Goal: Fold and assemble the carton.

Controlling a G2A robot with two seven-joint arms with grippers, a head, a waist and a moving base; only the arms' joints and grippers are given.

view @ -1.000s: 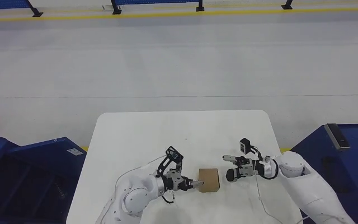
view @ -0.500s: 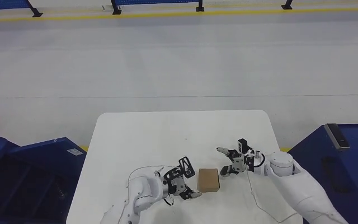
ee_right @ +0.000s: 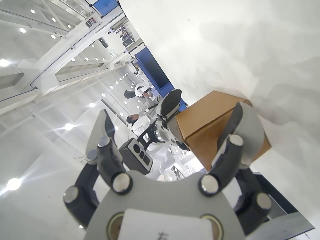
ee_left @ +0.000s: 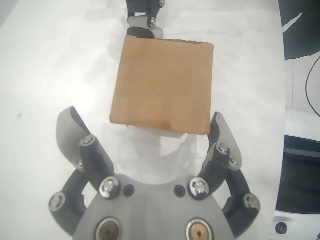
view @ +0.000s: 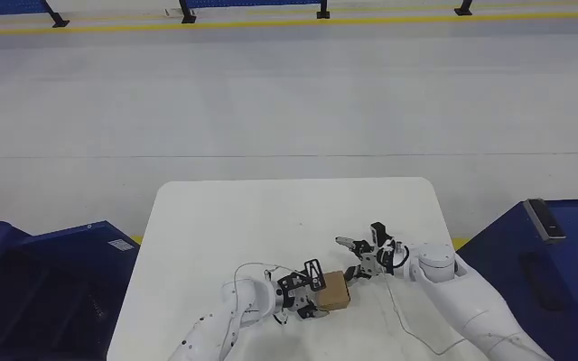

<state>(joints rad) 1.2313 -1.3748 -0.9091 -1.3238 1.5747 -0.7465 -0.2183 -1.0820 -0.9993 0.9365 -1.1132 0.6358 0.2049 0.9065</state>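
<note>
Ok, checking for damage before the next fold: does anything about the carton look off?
Nothing torn or crushed. The carton sits slightly askew to the open left gripper; one right gripper finger touches its side.

A white worktop with rounded far corners carries one brown cardboard carton, folded shut, near its front edge and just right of the middle. Small dark specks mark the surface.

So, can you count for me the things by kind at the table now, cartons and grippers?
Brown carton: 1
Grippers: 2, the left gripper and the right gripper, both open
Total: 3
</note>
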